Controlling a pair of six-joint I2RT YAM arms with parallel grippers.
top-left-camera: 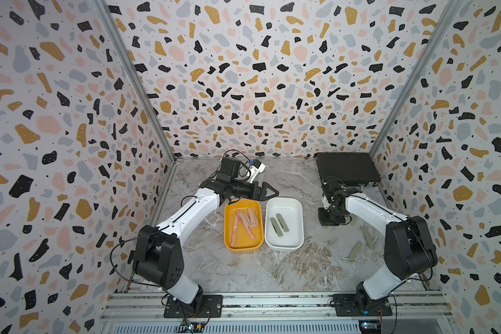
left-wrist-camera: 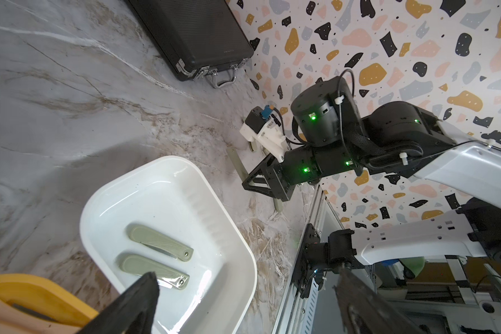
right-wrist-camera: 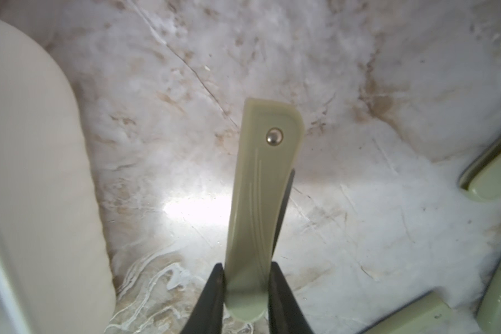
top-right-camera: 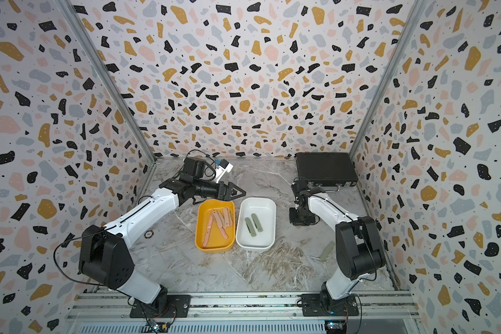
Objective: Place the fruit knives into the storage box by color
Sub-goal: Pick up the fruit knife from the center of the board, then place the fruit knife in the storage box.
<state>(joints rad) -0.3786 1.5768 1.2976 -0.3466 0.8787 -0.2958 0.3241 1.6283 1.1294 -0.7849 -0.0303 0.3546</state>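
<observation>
Gripping a green fruit knife [right-wrist-camera: 261,188] by one end, the right end effector [right-wrist-camera: 245,289] holds it beside the white box [top-left-camera: 284,202]. Clear the rim before releasing; left end effector [top-left-camera: 269,193] is open

Marble-patterned tabletop [top-left-camera: 272,274]. Lying directly on it: a yellow box [top-left-camera: 243,248] and a white box [top-left-camera: 284,247] side by side at centre, a closed black case [top-left-camera: 347,169] in the far right corner, and loose green knives [top-left-camera: 355,251] toward the right edge.
</observation>
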